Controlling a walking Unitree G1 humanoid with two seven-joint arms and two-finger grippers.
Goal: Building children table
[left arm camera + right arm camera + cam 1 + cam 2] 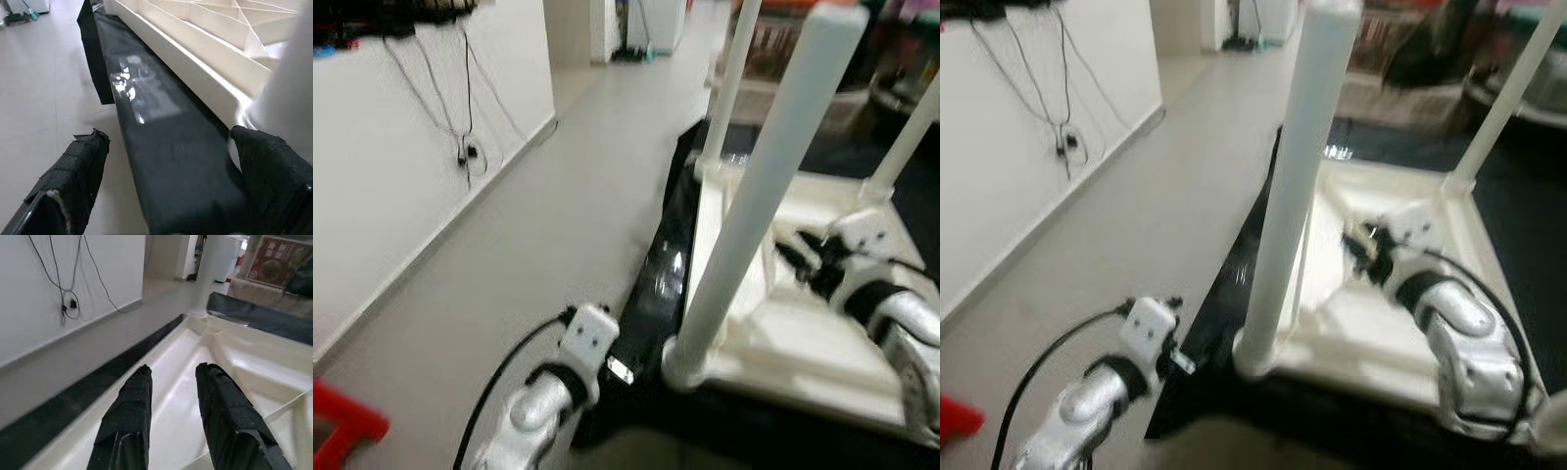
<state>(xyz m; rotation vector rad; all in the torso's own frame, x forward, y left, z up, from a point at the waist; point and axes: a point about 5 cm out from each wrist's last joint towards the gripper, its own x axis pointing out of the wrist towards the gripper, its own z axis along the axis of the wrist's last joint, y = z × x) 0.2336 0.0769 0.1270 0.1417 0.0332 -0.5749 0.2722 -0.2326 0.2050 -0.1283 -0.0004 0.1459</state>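
1. The cream-white plastic children's table (803, 323) lies upside down, its ribbed underside facing up, resting on a glossy black platform (656, 294) on the pale grey floor (548, 225).
2. Its round white legs point upward: the nearest white leg (759, 186) rises from the near corner socket, another white leg (729, 88) stands at the far corner on the robot's left side, and a third white leg (1508, 98) stands at the far right corner.
3. The left gripper (166, 191) sits low at the edge of the black platform, just beside the nearest leg's base; its padded black fingers (73, 171) are spread wide, one out over the floor, the other against the white table edge, with the black edge running between them and nothing clamped.
4. The right gripper (173, 396) reaches over the table's hollow underside; its two fingers (127, 421) are nearly together with a narrow gap, empty, hovering above the cream surface.
5. Off to the robot's left, a white wall (391, 166) carries hanging dark cables (460, 117), and a red object (337, 426) lies on the floor at the near left.
6. The head views are blurred, so finer detail of the table ribs is clearer from the left wrist.
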